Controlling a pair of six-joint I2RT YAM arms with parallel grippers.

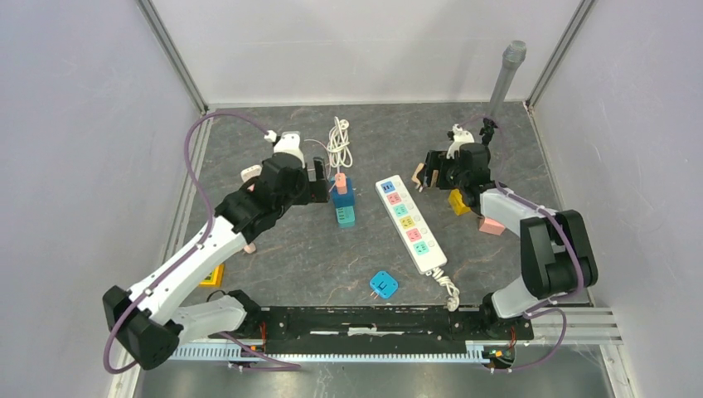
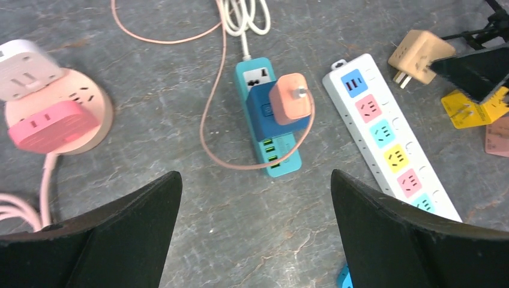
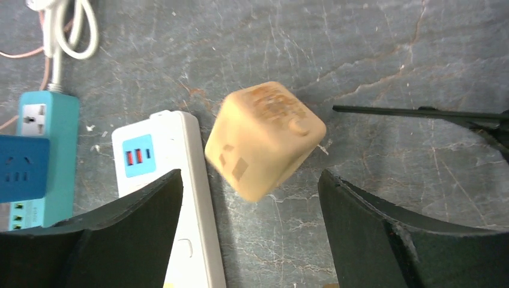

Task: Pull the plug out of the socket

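Note:
A tan cube plug shows blurred and tilted between and just ahead of my right gripper's open jaws, touching neither finger. It is off the white power strip, whose coloured sockets stand empty. From above, the right gripper hovers beside the strip's far end. My left gripper is open over bare table, just short of a teal power strip. That strip carries a blue adapter with a peach plug and its thin pink cable.
A round pink socket hub with a white and a pink adapter lies left of the teal strip. Yellow and pink plugs lie under the right arm. A blue plug lies near the front rail. A coiled white cord lies behind.

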